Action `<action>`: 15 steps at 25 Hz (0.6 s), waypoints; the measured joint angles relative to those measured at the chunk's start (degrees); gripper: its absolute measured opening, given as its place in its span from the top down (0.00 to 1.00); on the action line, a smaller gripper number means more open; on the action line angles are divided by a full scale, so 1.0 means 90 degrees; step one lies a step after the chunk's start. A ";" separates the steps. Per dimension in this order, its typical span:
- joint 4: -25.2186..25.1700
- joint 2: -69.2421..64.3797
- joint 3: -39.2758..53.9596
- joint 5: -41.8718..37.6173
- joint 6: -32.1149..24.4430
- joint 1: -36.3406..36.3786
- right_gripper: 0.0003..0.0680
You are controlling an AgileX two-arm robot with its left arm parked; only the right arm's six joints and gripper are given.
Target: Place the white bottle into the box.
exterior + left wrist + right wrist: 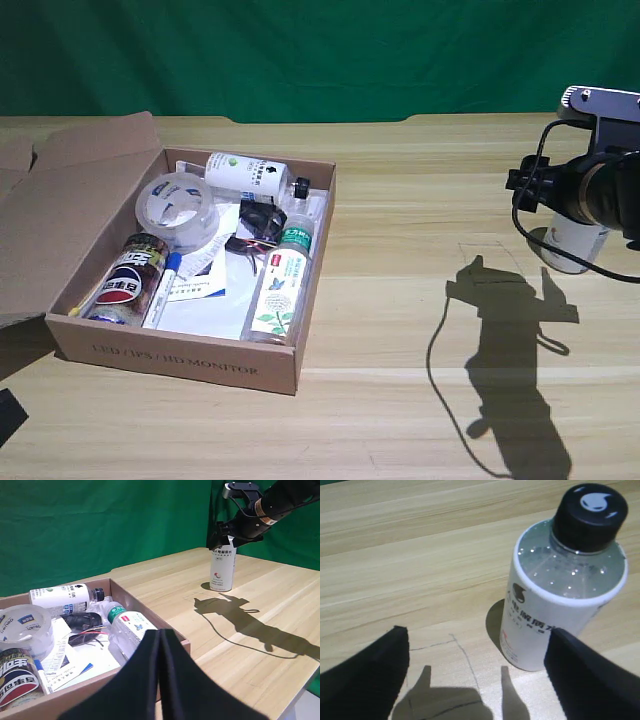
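The white bottle stands upright on the wooden table at the exterior view's right, well away from the box and half hidden behind my right arm. Its black cap and silvery shoulder fill the right wrist view, where the bottle stands beside one of my black fingers. My right gripper is open and hovers just in front and to the left of the bottle, gripping nothing. In the left wrist view the gripper sits at the top of the bottle. The brown cardboard box lies open at the exterior view's left.
Inside the box lie a white bottle with a green logo, a tape roll, a Pepsi can, a clear green-capped bottle, a pen and papers. The parked left gripper fills the left wrist view's foreground. A pencilled square marks the table.
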 joint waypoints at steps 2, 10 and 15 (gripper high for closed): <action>0.0244 -0.0047 0.0000 0.0201 -0.0118 0.0000 0.00; 0.0507 -0.0046 0.0000 0.0896 -0.0632 0.0000 0.00; 0.0273 0.0379 -0.0056 0.1276 -0.0625 -0.0016 0.00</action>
